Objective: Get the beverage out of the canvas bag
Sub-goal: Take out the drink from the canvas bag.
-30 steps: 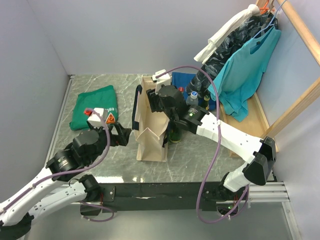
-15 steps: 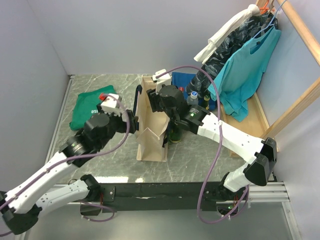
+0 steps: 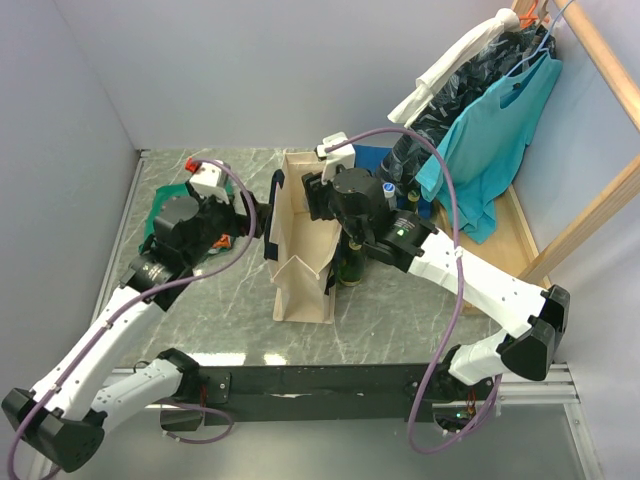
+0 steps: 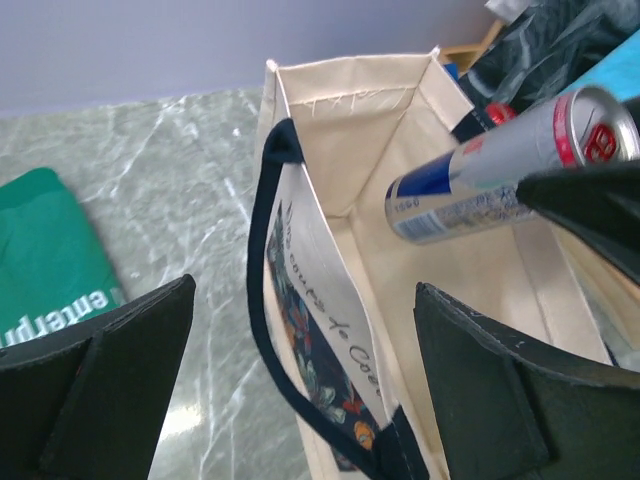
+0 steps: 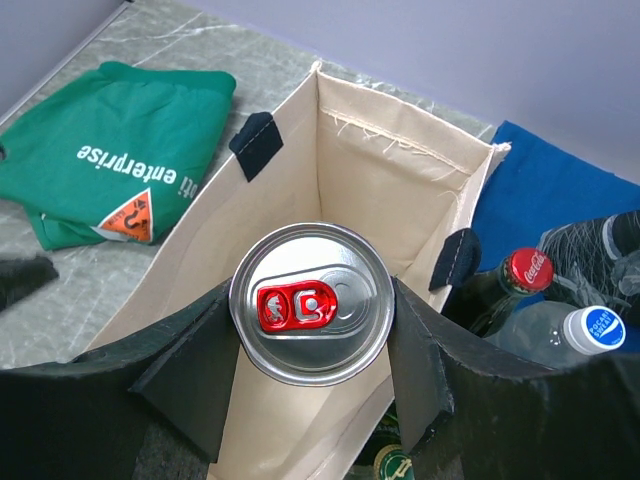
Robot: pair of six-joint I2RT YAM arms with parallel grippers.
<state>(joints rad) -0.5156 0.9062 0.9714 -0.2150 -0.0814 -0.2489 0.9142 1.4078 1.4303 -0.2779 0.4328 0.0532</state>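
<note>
The cream canvas bag (image 3: 298, 262) with navy handles stands upright mid-table, its mouth open. My right gripper (image 5: 312, 292) is shut on a silver and blue drink can (image 5: 312, 335) with a red tab, holding it upright in the bag's mouth (image 5: 385, 190). From the left wrist view the can (image 4: 480, 175) sits above the bag's inside. My left gripper (image 4: 300, 385) is open and beside the bag's left wall and navy handle (image 4: 262, 270), both fingers outside. In the top view the left gripper (image 3: 262, 222) is at the bag's left rim, and the right gripper (image 3: 336, 226) is over its mouth.
A folded green T-shirt (image 3: 165, 205) lies left of the bag. A folded blue cloth (image 5: 560, 190) lies right of it, at the back. A cola bottle (image 5: 520, 272), a water bottle (image 5: 592, 330) and a green bottle (image 3: 350, 268) stand right of the bag. Clothes hang on a wooden rack (image 3: 590, 215) at right.
My left arm has swung up and back beside the bag's left wall. My right gripper has stayed over the bag with the can, shifting slightly right.
</note>
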